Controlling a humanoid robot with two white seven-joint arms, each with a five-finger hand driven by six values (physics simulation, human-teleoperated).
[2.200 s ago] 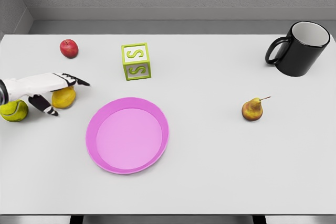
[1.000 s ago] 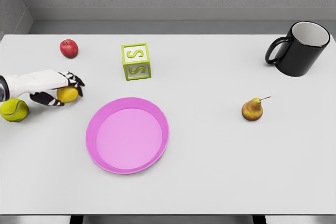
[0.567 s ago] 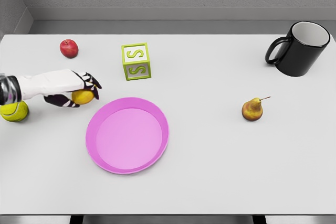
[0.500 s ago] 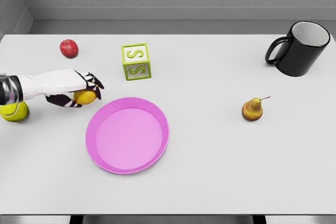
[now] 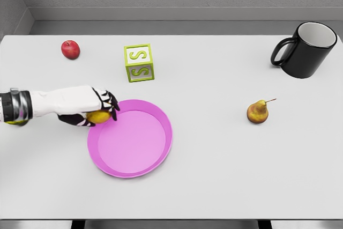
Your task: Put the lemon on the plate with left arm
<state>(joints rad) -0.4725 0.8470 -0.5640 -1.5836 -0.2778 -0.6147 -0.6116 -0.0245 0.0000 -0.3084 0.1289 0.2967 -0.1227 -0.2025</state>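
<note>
The white left robot hand point(image 5: 95, 110), reaching in from the left, has its dark fingers curled around the small yellow lemon point(image 5: 99, 116). The lemon sits beneath the fingertips, just at the left rim of the round pink plastic plate point(image 5: 155, 156) lying immediately to the hand's right. The plate rests on a white table point(image 5: 225, 175) with a grey wall beyond; the plate's middle looks bare for setting the lemon down.

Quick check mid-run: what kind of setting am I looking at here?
Most likely a simulated tabletop test scene, not a real room: a plain white table against bare grey walls, holding unrelated props such as a letter block, a black mug and a pink plate.
</note>
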